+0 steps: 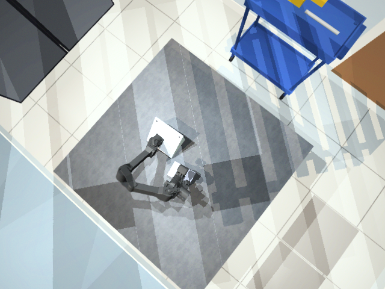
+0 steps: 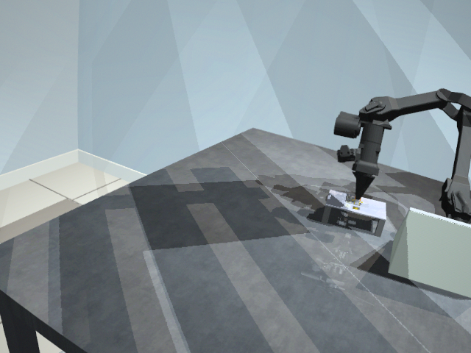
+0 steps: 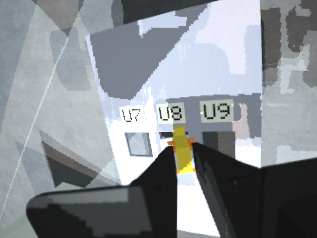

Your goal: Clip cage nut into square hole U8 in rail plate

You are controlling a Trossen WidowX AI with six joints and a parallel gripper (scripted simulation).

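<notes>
On the white rail plate (image 1: pixel 173 169) (image 2: pixel 374 209) (image 3: pixel 208 64), at the place of the label U8 (image 3: pixel 170 113), I have the end effector (image 2: pixel 357 197) (image 3: pixel 182 151) pointing downward. Its fingers are nearly together, and between them I hold the cage nut (image 3: pixel 182 149), which is yellow with small orange parts at its sides. In the wrist view the nut covers much of the U8 hole (image 3: pixel 167 134); only a dark part of this hole can be seen. I cannot tell if the wings are inside the hole, or if the flanges touch the plate.

The U7 hole (image 3: pixel 138 144) is on one side and the U9 hole (image 3: pixel 225 144) on the other, each below its own label. The plate is raised on legs above the grey table (image 1: pixel 217 124) (image 2: pixel 213 273). Near it stands a pale block with a sloping side (image 1: pixel 168 136) (image 2: pixel 433 251), apart from the plate.
</notes>
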